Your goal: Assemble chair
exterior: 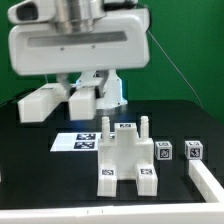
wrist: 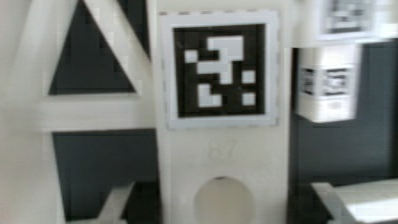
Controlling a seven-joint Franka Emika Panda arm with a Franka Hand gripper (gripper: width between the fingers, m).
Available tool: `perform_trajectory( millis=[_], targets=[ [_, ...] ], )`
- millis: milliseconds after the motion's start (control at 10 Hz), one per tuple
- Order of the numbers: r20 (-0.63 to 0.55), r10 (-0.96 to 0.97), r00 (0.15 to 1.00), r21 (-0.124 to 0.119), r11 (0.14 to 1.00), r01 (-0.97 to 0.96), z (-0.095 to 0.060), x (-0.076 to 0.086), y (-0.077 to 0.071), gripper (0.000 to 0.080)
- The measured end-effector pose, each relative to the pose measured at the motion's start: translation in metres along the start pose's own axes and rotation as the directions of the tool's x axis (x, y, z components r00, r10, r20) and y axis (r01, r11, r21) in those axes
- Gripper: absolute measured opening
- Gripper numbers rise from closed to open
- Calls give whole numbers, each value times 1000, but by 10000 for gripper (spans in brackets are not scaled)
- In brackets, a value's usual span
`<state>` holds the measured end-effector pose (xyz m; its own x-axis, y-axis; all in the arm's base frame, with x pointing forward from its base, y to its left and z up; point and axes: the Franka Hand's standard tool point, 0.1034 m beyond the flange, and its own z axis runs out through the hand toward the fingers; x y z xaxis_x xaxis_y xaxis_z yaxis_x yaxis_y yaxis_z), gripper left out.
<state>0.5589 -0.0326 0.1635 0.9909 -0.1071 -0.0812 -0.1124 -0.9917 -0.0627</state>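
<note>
chair [exterior: 128, 150]: part-built, chunky matte-white blocks, upright on the black table [exterior: 35, 165], middle, nearer the front edge.
shape: stepped, low front, taller back; gap between two front feet.
pegs [exterior: 148, 123]: two thin posts standing up at the back, one on each side.
tags [exterior: 148, 173]: black-and-white squares, two low on the front face, one up top at the back.
wrist view: close on a white panel [wrist: 222, 150] with a large tag, arch cutout below.
loose blocks [exterior: 40, 102]: two white pieces lying flat to the right of the chair, near the right rail.
</note>
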Motion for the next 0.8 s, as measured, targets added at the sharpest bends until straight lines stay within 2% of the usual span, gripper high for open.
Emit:
perform_trajectory(
  millis=[100, 200, 600, 700, 800],
  targets=[
    [0, 1, 1000, 2, 1000, -1, -2, 0, -14, 285],
    [-18, -7, 1000, -4, 1000, 6, 7, 1, -19, 285],
    [-8, -4, 1000, -9, 1000, 4, 12, -1, -18, 285],
    [-8, -13, 1000, -14, 1000, 13, 8, -5, -34, 285],
    [-7, -25, 1000, -8, 1000, 25, 2, -8, -48, 285]
  ],
)
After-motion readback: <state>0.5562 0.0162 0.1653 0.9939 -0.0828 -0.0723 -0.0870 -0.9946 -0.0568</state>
